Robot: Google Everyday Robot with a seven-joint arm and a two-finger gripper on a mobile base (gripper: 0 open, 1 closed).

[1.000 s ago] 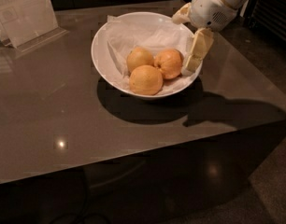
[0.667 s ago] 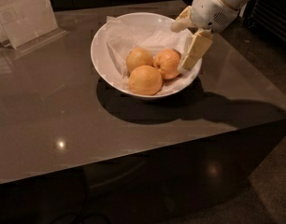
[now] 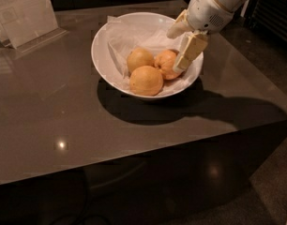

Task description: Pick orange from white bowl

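The white bowl (image 3: pixel 97 55) stands on the dark table, lined with crumpled white paper, and holds three oranges. The deep reddish orange (image 3: pixel 164 63) lies at the bowl's right side. A paler orange (image 3: pixel 139 58) is to its left and a bright one (image 3: pixel 146 80) in front. My gripper (image 3: pixel 175 51) reaches in from the upper right over the bowl's right rim. It is open, with one finger (image 3: pixel 177 28) behind the reddish orange and the other finger (image 3: pixel 189 53) against its right side, covering part of it.
A clear stand with a white sheet (image 3: pixel 22 12) sits at the table's back left. The table's front edge (image 3: pixel 134 158) and right edge drop to a dark floor. My arm casts a shadow across the table's right side.
My gripper has shifted a little left and deeper into the bowl, so its fingers now bracket the reddish orange. The oranges and the bowl have not moved.
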